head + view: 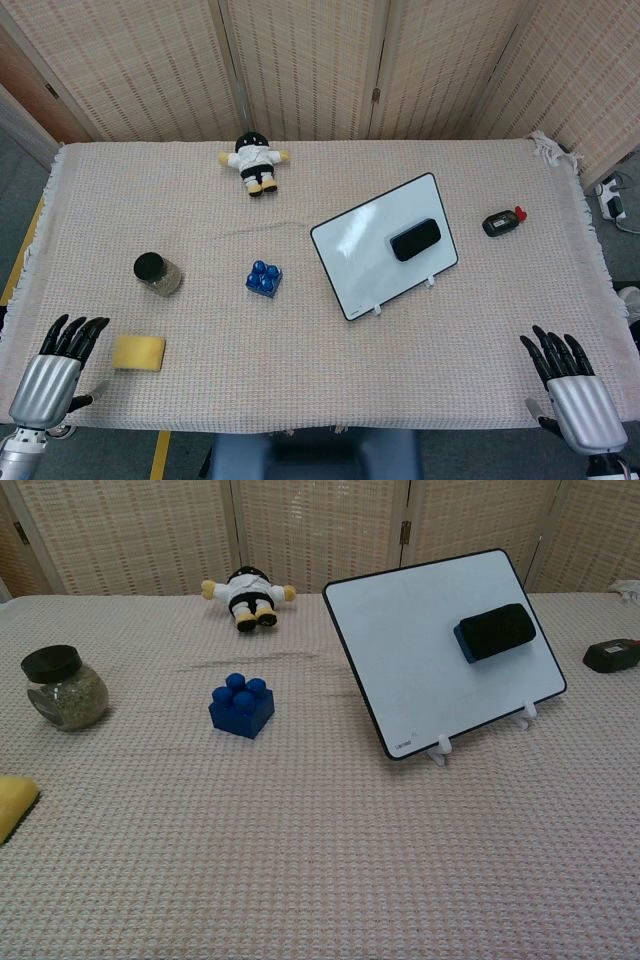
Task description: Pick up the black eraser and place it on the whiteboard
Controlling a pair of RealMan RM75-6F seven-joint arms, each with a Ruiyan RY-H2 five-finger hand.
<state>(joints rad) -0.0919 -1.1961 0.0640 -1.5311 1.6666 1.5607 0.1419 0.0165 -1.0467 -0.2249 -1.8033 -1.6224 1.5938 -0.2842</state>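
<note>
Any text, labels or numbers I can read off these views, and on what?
None can be read.
Whiteboard: a tiny grey mark near its lower left corner, too small to read.
Black eraser, jar, blue brick, doll, small black device: no lettering shows.

Bright even light, soft shadows, sharp focus; faint whiteboard (pixel 383 258) sheen

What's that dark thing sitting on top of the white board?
A black eraser with a blue underside lies on the tilted whiteboard, towards its upper right. The patch of board beneath it is covered. Both hands are away from it, at the table's near edge.
</note>
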